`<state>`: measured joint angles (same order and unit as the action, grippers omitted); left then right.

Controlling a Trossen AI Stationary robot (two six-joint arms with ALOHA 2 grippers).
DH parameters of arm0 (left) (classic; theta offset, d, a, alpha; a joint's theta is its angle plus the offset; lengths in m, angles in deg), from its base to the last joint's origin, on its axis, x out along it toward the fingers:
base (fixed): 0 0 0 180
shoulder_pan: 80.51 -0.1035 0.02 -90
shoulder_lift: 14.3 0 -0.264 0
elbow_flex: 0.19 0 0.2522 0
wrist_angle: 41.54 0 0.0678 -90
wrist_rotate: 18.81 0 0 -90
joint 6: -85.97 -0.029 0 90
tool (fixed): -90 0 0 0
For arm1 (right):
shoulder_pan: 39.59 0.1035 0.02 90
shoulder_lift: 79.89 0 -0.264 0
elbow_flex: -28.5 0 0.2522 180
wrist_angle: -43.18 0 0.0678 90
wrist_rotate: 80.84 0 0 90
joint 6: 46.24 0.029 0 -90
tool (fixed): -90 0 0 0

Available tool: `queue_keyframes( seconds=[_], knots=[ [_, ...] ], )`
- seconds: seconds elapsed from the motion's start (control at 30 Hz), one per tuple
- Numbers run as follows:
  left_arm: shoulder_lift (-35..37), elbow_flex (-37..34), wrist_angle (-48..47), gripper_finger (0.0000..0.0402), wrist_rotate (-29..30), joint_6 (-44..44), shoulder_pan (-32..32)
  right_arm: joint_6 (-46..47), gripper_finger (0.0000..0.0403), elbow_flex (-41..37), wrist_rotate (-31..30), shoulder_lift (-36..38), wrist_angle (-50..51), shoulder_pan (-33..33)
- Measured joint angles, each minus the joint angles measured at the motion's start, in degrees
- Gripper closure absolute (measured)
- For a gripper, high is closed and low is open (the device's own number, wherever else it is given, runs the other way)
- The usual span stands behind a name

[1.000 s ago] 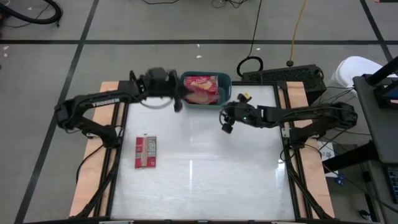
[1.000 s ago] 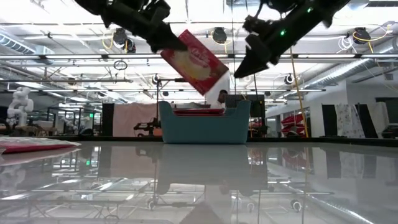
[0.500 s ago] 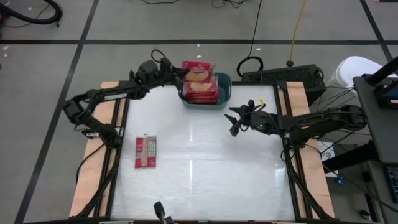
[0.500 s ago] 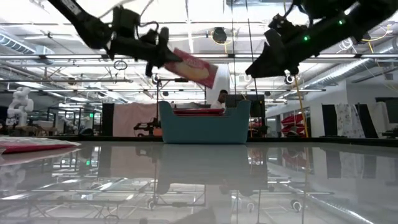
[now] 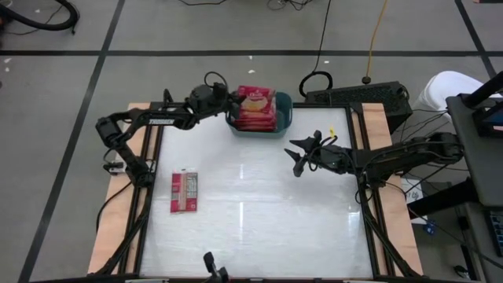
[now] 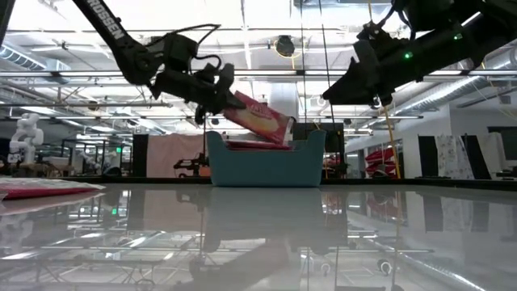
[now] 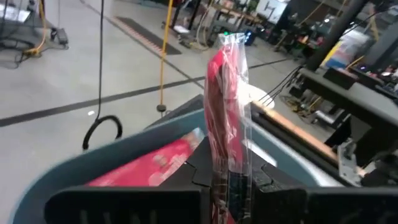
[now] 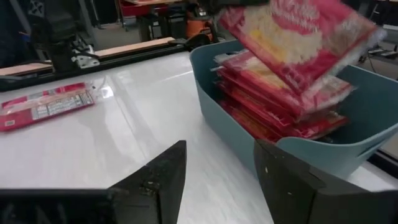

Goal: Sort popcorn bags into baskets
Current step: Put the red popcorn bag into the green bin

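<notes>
Clamped in the left gripper (image 6: 212, 91) by one short end: a popcorn bag (image 5: 255, 100), hung over the basket (image 5: 284, 110) at the far edge of the counter (image 5: 259, 212). Held by the end, seemingly, so that the free end can go in first and the flat face settle on the stack (image 8: 273, 109) already inside. In the low view, tilted: gripped end high, free end down at the basket rim, just above the stack or touching it; cannot tell which. Long axis running from the gripper down into the basket, slanted, not yet flat. Yellow picture side up, as seen from above. In the left wrist view, seen edge-on between the fingers (image 7: 193, 177), standing straight out from them.

Stacked flat inside the basket, several more bags, roughly aligned with its long sides, top one near rim height; hence, probably, the shallow approach rather than a drop from high up.

Left on the counter, well apart from the basket on the left arm's side: one bag (image 5: 185, 191), grey-white panel up, lying flat, long axis running toward the far edge.

Hovering above the counter near the basket's right side, the right gripper (image 5: 298, 160), fingers parted and empty, clear of the basket, likely to leave room for the left arm.
</notes>
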<state>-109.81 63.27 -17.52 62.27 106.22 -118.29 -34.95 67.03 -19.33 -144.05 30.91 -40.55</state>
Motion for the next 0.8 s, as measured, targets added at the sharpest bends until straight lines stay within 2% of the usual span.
queue_keyframes(
  seconds=[0.13, 0.23, 0.63, 0.8],
  knots=[
    [-1.39, 0.0, -0.04, 0.037, 1.61, 0.3, -0.08, 0.02, 0.0225, 0.02, 0.0, -0.02, -0.01, -0.01],
    [-1.57, 0.0, -1.56, 0.0349, 4.35, 0.87, -0.21, 0.02, 0.0225, 0.02, 0.01, -0.02, 0.01, 0.02],
    [-1.62, 0.0, -9.58, 0.021, 12.55, -4.07, -0.32, -0.09, 0.0225, 0.02, 0.2, -0.02, 0.1, 0.02],
    [0.18, 0.0, -13.18, 0.0158, 12.61, -4.51, -1.45, -0.11, 0.0225, 0.02, 0.22, -0.02, 0.13, 0.02]
  ],
)
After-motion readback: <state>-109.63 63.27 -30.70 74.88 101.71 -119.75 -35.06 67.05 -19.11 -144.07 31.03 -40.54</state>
